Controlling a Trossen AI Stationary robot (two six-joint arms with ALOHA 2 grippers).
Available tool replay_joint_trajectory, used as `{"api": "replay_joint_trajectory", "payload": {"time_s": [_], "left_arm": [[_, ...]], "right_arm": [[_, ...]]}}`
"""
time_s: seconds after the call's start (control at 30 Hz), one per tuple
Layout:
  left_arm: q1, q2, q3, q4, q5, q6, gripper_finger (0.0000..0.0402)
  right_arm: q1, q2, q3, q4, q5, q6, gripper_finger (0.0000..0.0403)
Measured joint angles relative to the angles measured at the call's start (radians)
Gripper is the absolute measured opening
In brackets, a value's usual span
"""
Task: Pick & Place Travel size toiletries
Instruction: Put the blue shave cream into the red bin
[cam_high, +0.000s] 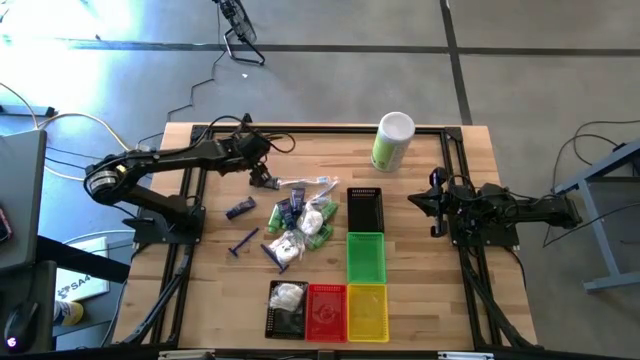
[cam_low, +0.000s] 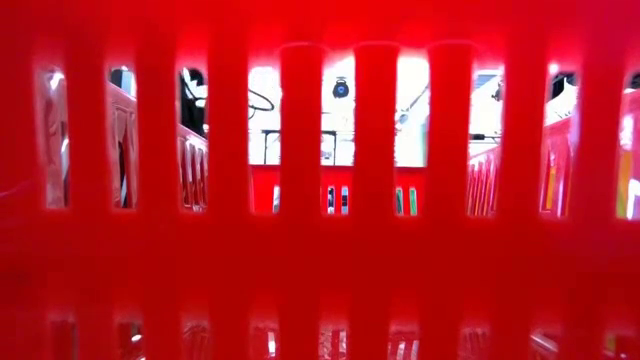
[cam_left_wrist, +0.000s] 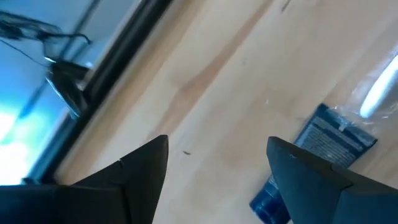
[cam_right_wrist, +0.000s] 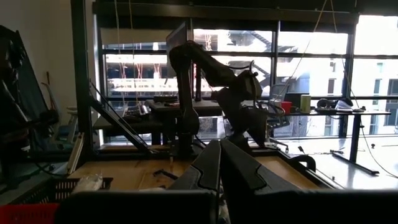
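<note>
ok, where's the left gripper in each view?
High view: left gripper is upper left of centre, at the toiletry pile's far edge.
Low view: not visible; a red basket blocks the camera.
Left wrist view: gripper at the bottom, jaws open.
Right wrist view: gripper centre, across the table.
Shared landmark: wooden table top.

A robotics lab or workshop in an industrial loft: the wooden table (cam_high: 300, 150) with its black metal frame (cam_high: 195, 200) stands on polished concrete floor (cam_high: 520, 60), loose cables (cam_high: 60, 125) trail beside it, and tall grid windows (cam_right_wrist: 298, 68) rise beyond it.
</note>
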Motion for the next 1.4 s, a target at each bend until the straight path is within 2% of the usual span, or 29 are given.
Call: {"api": "replay_joint_trajectory", "payload": {"time_s": [0.4, 0.67, 0.87, 1.4], "left_arm": [[0.016, 0.002, -0.082, 0.019, 0.015, -0.028, 0.0268], [0.016, 0.002, -0.156, 0.142, 0.002, -0.03, 0.0268], [0.016, 0.002, -0.158, 0.142, -0.052, -0.03, 0.0268], [0.016, 0.002, -0.158, 0.101, -0.054, -0.03, 0.0268]], "right_arm": [[0.0, 0.0, 0.0, -0.003, -0.001, 0.003, 0.0002], [0.0, 0.0, 0.0, -0.003, -0.001, 0.003, 0.0002], [0.0, 0.0, 0.0, -0.003, 0.0, 0.003, 0.0002], [0.0, 0.0, 0.0, -0.003, 0.0, 0.003, 0.0002]]}}
